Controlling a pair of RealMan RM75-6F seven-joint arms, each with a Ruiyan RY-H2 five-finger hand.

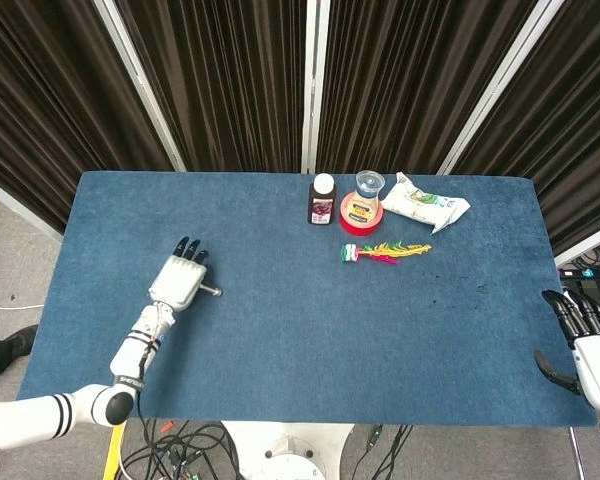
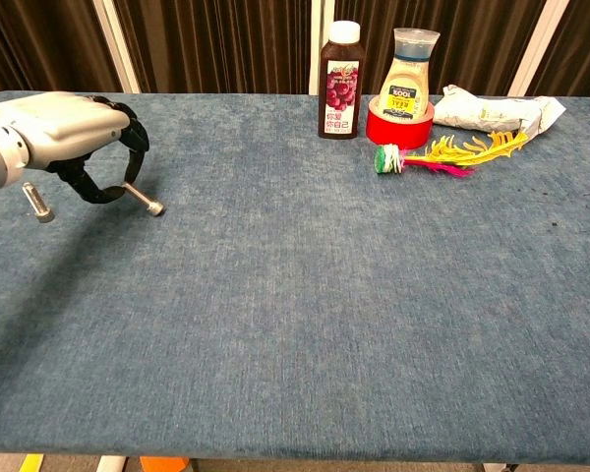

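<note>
Left hand (image 2: pixel 74 138) grips a small metal rod (image 2: pixel 143 200) near the desk's (image 1: pixel 310 320) left edge, one end protruding to the right. Judged light, rigid and slippery; best held mid-shaft. Right hand (image 1: pixel 585 340) hangs open off the right edge.

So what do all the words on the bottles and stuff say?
"100%": on the label of the pale dressing bottle, as far as it can be made out; the smaller print under it is blurred.
Dark juice bottle: a grape picture and reddish characters, too small to read.
White packet: greenish print, too blurred to read.
Red tape roll, feathered shuttlecock: no words showing.
</note>
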